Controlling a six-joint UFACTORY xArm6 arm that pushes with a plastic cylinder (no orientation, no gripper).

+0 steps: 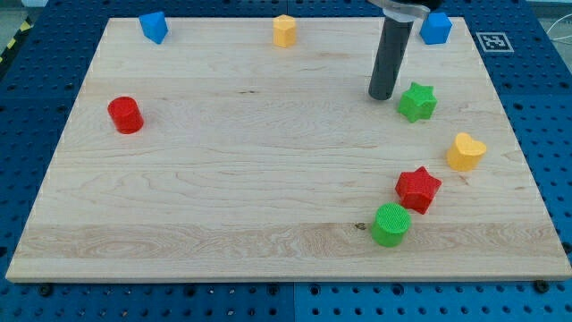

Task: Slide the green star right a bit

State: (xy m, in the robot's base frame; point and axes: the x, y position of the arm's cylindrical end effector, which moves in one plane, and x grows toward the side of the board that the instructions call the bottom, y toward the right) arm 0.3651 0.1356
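Pale wooden board (268, 179) on a blue perforated table (27, 107), seen from the view's bottom edge. The green star-shaped plastic block (417, 101) lies in the upper right of the frame, well inside the board's right edge; bare wood stretches between it and that edge, with the yellow heart-shaped block (466, 151) lower right of it and a blue cube (435, 28) above it near the top edge. The board's centre and lower left are open wood.

The arm carries no pincer, so there is no opening to report and nothing is held: it ends in a straight dark rod, and my tip (382, 96) rests on the board just left of the green star, a narrow gap between them; contact cannot be confirmed.

Counts: eight blocks in all. Blue, two: the cube at upper right and a second blue block (154, 27) at upper left. Yellow, two: the heart and a yellow block (284, 30) at top centre. Red, two: a red cylinder (125, 115) at left and a red star (418, 189) at lower right. Green, two: the star and a green cylinder (391, 224), just below the red star.
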